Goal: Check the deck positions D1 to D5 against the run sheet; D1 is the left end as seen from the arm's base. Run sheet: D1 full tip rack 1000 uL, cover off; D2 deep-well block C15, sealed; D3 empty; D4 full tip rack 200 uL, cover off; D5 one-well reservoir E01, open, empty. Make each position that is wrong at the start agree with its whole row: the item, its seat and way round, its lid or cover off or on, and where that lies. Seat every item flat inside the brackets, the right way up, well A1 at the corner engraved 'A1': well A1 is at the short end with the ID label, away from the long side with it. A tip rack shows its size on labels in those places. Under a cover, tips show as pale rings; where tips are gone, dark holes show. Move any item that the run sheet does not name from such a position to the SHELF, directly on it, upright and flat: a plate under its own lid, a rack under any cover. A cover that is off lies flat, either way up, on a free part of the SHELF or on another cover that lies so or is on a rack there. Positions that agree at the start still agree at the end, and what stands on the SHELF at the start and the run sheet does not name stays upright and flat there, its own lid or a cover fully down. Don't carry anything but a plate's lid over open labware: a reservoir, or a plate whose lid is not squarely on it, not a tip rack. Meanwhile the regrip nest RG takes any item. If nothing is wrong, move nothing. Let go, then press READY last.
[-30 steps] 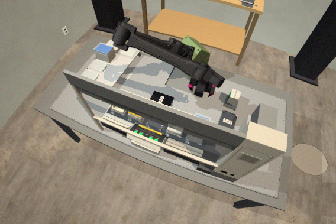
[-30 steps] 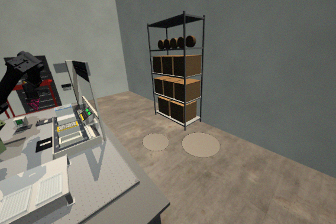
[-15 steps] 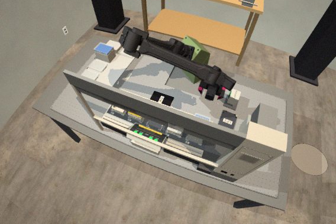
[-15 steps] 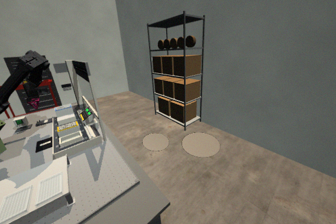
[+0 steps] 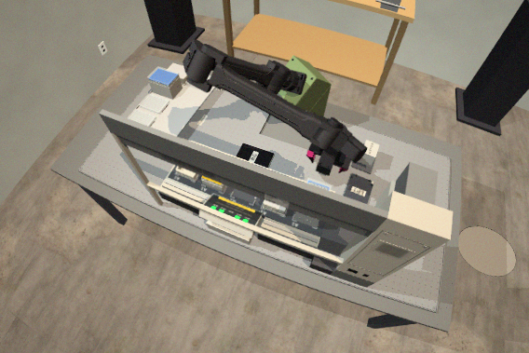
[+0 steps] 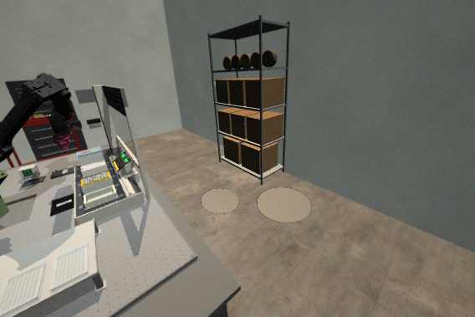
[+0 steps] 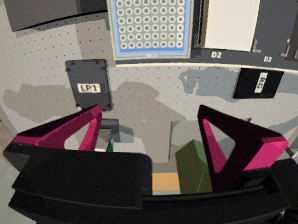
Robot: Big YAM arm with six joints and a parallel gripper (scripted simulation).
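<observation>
My gripper [image 7: 149, 109] is open and empty, its magenta fingers hanging above the table in front of the deck's left end; it also shows in the top view [image 5: 326, 161] and the exterior view [image 6: 63, 141]. In the wrist view a blue-framed tip rack [image 7: 149, 6] showing pale rings sits at D1, straight ahead of the fingers. A white flat-topped block [image 7: 233, 6] sits beside it at D2. The other deck positions [image 5: 242, 205] are partly hidden behind the frame, and of their labels D3 can be read.
A dark plate labelled LP1 [image 7: 87, 83] and a black labelled pad [image 7: 258, 83] lie on the table before the deck. The shelf holds a blue-topped rack [image 5: 164, 81] and white flat items [image 5: 149, 107]. A small box [image 5: 370, 152] stands near the gripper. A green block [image 5: 307, 87] is behind the arm.
</observation>
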